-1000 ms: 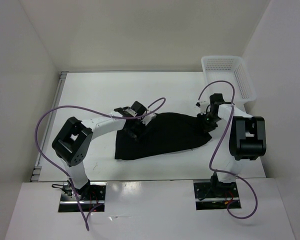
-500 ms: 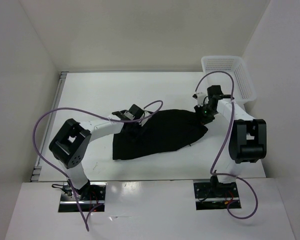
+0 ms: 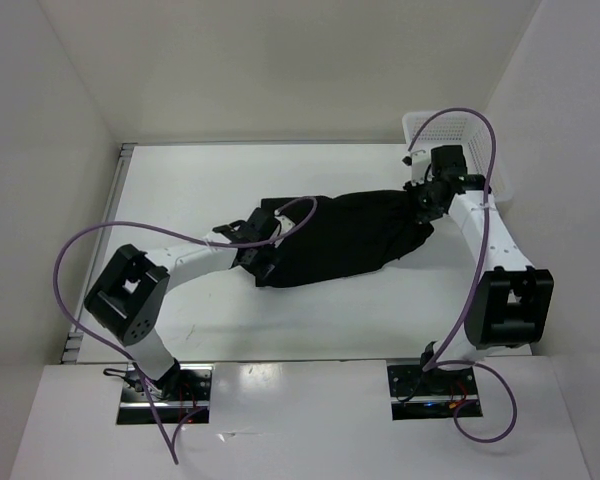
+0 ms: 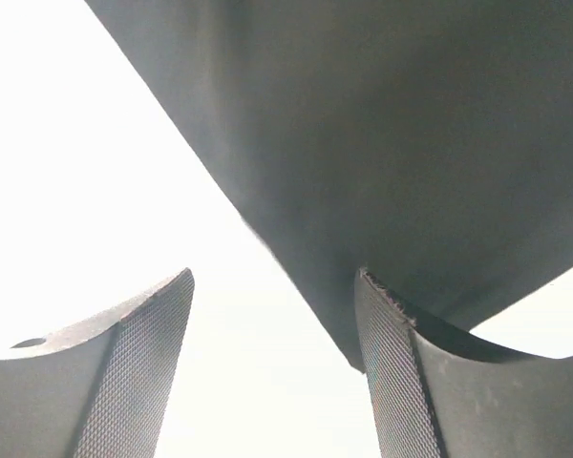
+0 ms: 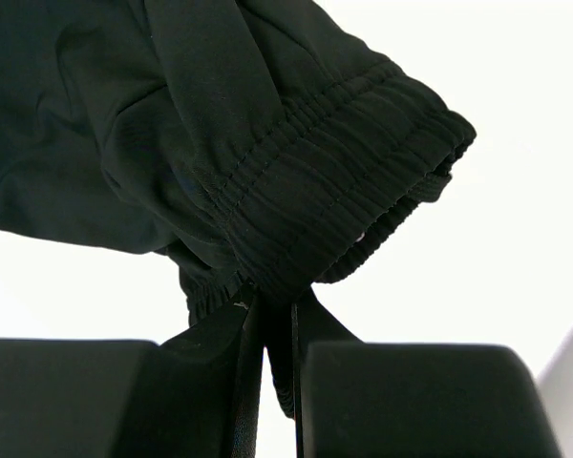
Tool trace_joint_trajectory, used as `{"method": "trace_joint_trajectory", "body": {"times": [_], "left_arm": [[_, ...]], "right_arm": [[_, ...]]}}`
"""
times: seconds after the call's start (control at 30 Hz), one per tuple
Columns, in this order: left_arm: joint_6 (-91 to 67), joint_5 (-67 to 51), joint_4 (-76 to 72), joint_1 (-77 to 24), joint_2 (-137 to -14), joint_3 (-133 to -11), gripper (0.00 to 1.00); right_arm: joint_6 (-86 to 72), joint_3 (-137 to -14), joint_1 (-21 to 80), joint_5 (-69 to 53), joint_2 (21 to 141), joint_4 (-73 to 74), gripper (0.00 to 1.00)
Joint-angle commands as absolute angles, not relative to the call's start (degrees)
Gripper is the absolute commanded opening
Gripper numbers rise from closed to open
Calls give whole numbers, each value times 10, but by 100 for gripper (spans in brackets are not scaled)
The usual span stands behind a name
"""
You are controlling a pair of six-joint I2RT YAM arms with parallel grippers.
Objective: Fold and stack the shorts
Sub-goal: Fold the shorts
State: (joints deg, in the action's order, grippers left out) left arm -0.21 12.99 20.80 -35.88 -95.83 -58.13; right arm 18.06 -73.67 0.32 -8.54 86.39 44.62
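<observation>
Top external view: the shorts (image 3: 350, 235) are seen bunched and stretched across the middle of the tabletop (image 3: 180, 190), their right end raised toward the far-right corner, near the white basket (image 3: 420, 130). Whether either gripper is closed on the cloth is not shown from above.

Right wrist view: the right gripper (image 5: 267, 324) is shown pressed together on a fold of the elastic waistband, the rest of which hangs gathered beyond the grip.

Left wrist view: the 2 fingers of the left gripper (image 4: 272, 382) are shown well apart. A cloth corner lies beyond them, its edge against 1 fingertip, and nothing is clamped between them.

Pose: the right arm is stretched far forward, with the right gripper (image 3: 422, 205) just beside the basket. The left arm is reached low to the right, with the left gripper (image 3: 265, 262) at the garment's left end.

Compared with 1 second ago: the right arm has extended farther and higher. The shorts have been drawn toward the far-right corner and narrowed, and the left gripper has shifted slightly leftward.
</observation>
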Motion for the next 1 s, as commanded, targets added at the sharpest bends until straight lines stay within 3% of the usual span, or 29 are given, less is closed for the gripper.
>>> {"method": "trace_joint_trajectory", "body": {"times": [0.0, 0.2, 0.43, 0.6, 0.97], "left_arm": [[0, 120, 202, -331, -932, -603, 77], [0, -24, 279, -243, -932, -713, 78], [0, -146, 297, -237, -1017, -794, 82], [0, -121, 292, -232, -1128, -865, 81], [0, -85, 236, -207, -1179, -876, 79]], "right_arm": [[192, -789, -2, -23, 876, 447, 0], [175, -860, -2, 10, 924, 439, 0], [134, -895, 51, 30, 969, 426, 0], [120, -908, 78, 65, 989, 416, 0], [69, -936, 134, 53, 1015, 410, 0]]}}
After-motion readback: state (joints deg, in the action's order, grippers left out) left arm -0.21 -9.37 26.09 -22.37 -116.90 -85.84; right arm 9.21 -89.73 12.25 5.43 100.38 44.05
